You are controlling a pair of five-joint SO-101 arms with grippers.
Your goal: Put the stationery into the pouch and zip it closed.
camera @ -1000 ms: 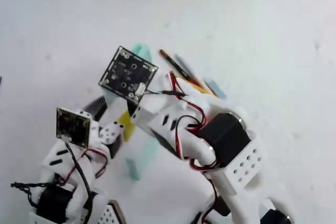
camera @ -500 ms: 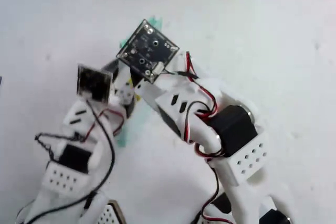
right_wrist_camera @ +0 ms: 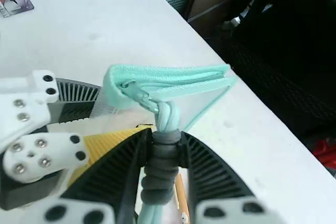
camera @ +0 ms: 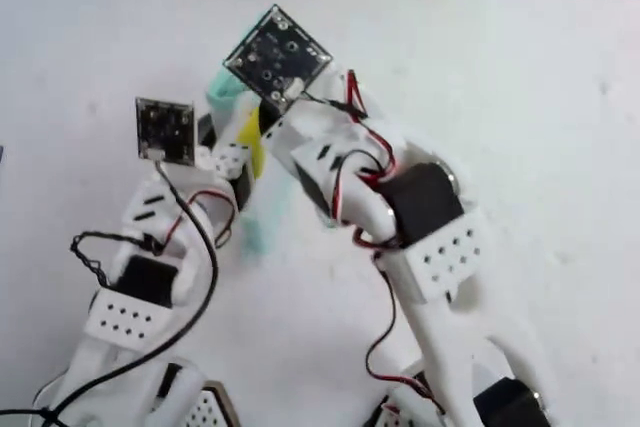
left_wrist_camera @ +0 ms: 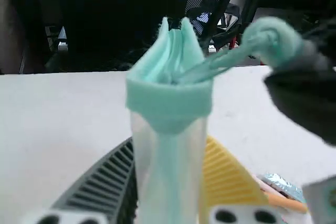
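Looking at a clear pouch (left_wrist_camera: 168, 114) with teal trim, stood on end: long axis rising off the desk (camera: 520, 77), zipper edge uppermost, mouth gaping a bit in the right wrist view. Pinched low on its flat sides by the left gripper (left_wrist_camera: 169, 148), fingers (left_wrist_camera: 226, 182) clamped on it, one black and one yellow. Over at the right gripper (right_wrist_camera: 165, 137): fingers squeezed tight on the grey-wrapped bit of the teal zipper pull cord (right_wrist_camera: 164, 111), just off one end of the zipper. From the high view, sitting between the two arms, left of the desk's middle.
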